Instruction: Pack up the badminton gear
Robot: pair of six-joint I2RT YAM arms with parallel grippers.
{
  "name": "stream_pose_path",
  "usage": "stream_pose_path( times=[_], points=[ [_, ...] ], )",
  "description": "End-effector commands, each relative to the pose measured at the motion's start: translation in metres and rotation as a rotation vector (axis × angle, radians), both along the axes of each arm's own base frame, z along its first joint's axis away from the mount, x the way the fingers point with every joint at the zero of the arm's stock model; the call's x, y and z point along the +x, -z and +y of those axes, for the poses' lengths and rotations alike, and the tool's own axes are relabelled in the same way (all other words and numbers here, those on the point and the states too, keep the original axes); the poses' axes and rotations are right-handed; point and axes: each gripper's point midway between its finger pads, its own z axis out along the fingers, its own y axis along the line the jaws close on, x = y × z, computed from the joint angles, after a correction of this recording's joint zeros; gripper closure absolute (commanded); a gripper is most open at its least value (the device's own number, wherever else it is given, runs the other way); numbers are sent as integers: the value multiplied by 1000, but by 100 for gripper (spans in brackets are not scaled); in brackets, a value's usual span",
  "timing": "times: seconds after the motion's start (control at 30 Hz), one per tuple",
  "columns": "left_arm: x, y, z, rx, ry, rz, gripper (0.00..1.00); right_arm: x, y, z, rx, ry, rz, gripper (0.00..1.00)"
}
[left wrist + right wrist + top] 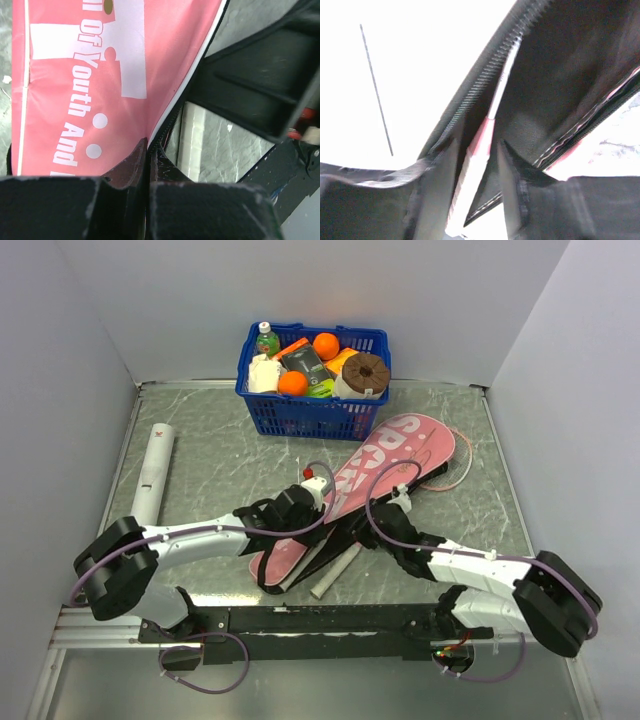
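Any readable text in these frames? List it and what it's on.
"SPOR": large white letters on the pink racket cover, top view; rest hidden.
"Of Youth And": smaller white print, same cover, left wrist view; cut off.
Labels on the bottle and packets in the blue basket: too small.
Right wrist view: none.

Big pink cover [385, 465] flat on the worktop [220, 455], slanted from near left up to far right. White "SPORT" on its round far end, black zip edge partly open. Thin racket head [452, 472] peeking out beside that round end. White handle [335, 572] poking out near the narrow end. Long white tube [152, 472] well apart, by the left wall.
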Motion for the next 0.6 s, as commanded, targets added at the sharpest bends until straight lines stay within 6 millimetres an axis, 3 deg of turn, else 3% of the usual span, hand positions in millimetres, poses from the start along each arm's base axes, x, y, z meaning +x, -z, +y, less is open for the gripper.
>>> stream_pose_path(
  times=[0.0, 0.1, 0.57],
  points=[
    [-6, -17, -6, -25, 27, 1, 99, -5, -13, 3, 54, -5, -45, 66],
    [-3, -23, -7, -29, 24, -9, 98, -13, -11, 10, 78, -35, -29, 79],
    [-1, -30, -7, -45, 21, -22, 98, -30, -4, 61, 134, -161, 5, 70]
  ],
)
